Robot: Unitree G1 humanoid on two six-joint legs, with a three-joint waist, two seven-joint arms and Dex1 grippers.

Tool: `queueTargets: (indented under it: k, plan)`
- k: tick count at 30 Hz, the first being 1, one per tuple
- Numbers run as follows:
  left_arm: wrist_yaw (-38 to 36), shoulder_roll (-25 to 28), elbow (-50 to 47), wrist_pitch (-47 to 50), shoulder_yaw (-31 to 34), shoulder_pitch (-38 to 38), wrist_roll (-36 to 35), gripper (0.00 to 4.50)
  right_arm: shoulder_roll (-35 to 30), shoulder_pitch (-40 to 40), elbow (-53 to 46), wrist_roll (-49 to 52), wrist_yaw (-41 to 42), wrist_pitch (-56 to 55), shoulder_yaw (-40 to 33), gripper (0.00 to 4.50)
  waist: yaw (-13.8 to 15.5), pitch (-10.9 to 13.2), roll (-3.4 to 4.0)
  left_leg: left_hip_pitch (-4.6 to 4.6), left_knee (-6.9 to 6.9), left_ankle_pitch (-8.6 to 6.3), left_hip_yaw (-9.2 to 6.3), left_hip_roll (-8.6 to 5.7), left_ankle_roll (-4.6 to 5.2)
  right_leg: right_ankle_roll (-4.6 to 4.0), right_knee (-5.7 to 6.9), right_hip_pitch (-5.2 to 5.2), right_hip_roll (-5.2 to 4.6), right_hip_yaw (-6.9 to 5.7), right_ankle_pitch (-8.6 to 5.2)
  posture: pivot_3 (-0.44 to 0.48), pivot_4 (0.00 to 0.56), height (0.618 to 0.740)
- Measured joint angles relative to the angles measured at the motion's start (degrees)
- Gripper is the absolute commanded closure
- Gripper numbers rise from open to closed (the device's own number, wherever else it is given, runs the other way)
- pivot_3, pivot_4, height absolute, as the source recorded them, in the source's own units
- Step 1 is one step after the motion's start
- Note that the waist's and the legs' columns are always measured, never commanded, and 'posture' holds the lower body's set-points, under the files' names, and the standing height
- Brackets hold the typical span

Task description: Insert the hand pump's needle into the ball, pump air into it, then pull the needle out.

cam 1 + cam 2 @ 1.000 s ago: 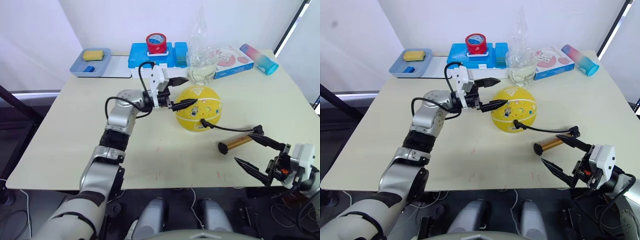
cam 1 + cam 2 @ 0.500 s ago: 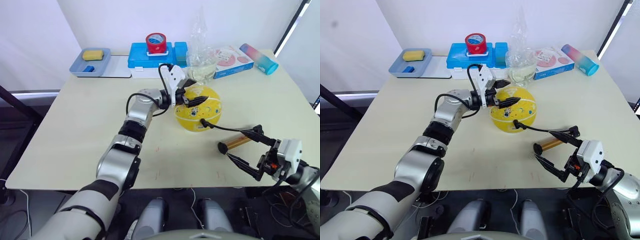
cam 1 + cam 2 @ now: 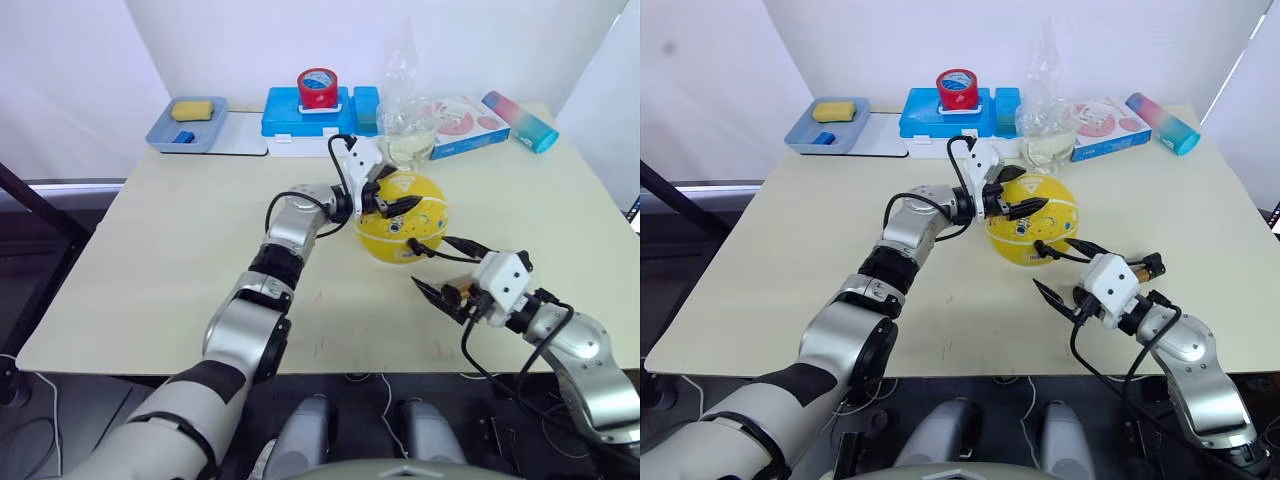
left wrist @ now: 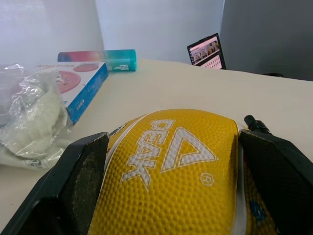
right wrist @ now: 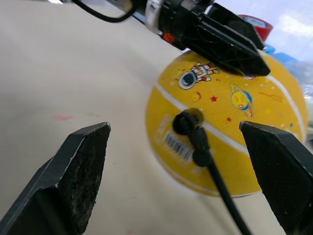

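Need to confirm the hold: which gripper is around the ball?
The left gripper: its open fingers straddle the ball's top. The right gripper hangs open short of it.

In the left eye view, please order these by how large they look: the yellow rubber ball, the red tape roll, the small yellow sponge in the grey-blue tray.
1. Yellow rubber ball, clearly largest.
2. Red tape roll.
3. Small yellow sponge, close to the roll in apparent size, so this order is unsure.
Both lie farther from the camera than the ball.

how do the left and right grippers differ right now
The left gripper has its fingers straddling the top of the ball; the right gripper hangs open beside the ball, over the table, holding nothing. The left reaches in from the ball's left side; the right faces the black fitting in it. Both are open.
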Motion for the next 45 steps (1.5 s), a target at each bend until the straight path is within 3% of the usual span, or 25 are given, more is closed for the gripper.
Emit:
queueTargets:
  k: [12, 16, 20, 22, 23, 45]
  plan:
    - [1.0, -0.3, 0.9, -0.8, 0.2, 0.0, 0.0, 0.00, 2.1, -6.1, 7.5, -13.4, -7.6, -2.5, 4.6, 0.05, -0.1, 0.0, -0.01, 0.01, -0.01, 0.01, -0.06, -0.09, 0.00, -0.07, 0.00, 0.01, 0.03, -0.03, 0.05, 0.000, 0.150, 0.739]
    - [1.1, -0.5, 1.1, -0.9, 0.2, 0.0, 0.0, 0.00, 3.6, -7.3, 8.8, -14.7, -8.6, -3.5, 5.3, 1.18, -0.1, 0.0, -0.01, 0.02, 0.00, 0.00, -0.09, -0.10, 0.00, -0.08, 0.00, 0.02, 0.03, -0.04, 0.05, 0.000, 0.150, 0.739]
    - [1.5, -0.6, 1.4, -1.1, 0.3, 0.0, 0.1, 0.00, 3.8, -7.6, 9.5, -15.5, -8.8, -4.7, 6.2, 3.47, -0.1, 0.0, -0.01, 0.02, 0.00, 0.01, -0.09, -0.14, 0.00, -0.14, 0.00, 0.02, 0.03, -0.04, 0.09, 0.000, 0.150, 0.739]
    - [2.0, -0.7, 1.7, -1.3, 0.4, 0.0, 0.1, 0.00, 3.7, -7.6, 10.3, -15.9, -8.8, -4.8, 6.4, 4.36, -0.1, 0.0, -0.01, 0.02, 0.00, 0.01, -0.10, -0.16, 0.00, -0.13, 0.00, 0.02, 0.03, -0.04, 0.08, 0.000, 0.150, 0.739]
    - [2.1, -0.7, 1.8, -1.4, 0.4, 0.0, 0.1, 0.00, 3.8, -7.6, 10.3, -16.0, -8.8, -4.9, 6.4, 4.50, -0.2, 0.0, 0.00, 0.02, 0.00, 0.01, -0.10, -0.16, 0.00, -0.13, 0.00, 0.02, 0.03, -0.04, 0.08, 0.000, 0.150, 0.739]
    - [7.9, -3.7, 4.6, -14.8, -2.2, 2.1, 6.3, 0.00, 1.4, -3.6, 4.5, -16.8, -7.5, -0.6, 4.3, 4.50, 1.2, -0.1, -0.02, 0.10, 0.01, 0.00, -0.52, -0.25, 0.00, -0.04, -0.06, 0.31, -0.01, -0.25, 0.00, 0.000, 0.150, 0.739]
